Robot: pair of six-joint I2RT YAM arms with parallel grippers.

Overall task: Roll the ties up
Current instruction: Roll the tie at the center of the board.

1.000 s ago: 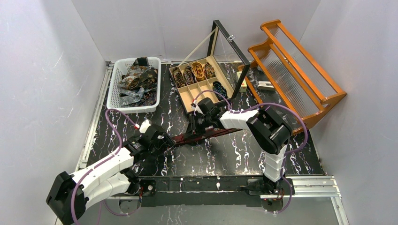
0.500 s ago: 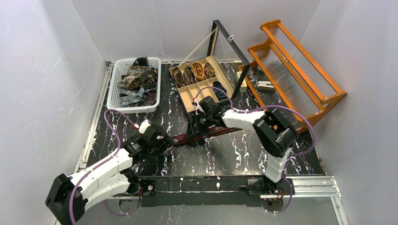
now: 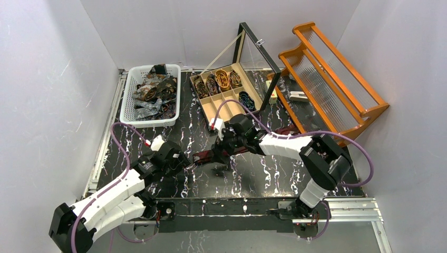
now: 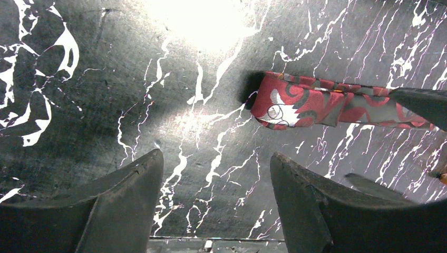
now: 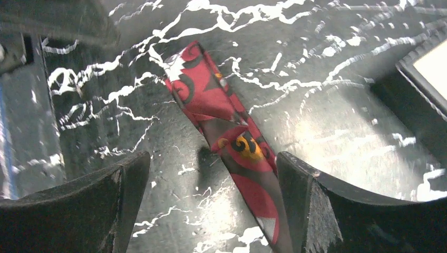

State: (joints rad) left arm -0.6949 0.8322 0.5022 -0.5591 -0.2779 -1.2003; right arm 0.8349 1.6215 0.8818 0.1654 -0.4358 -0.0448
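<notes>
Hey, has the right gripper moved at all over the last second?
Yes. The right gripper has risen a little from the counter and turned, and its jaws have opened over the red tie.

The counter is black with white marble veins. At its far left corner stands a white basket, at the middle of the far edge a wooden box with its glass lid raised, and toward the far right corner an orange wooden rack. A red patterned tie lies flat near the counter's middle.
</notes>
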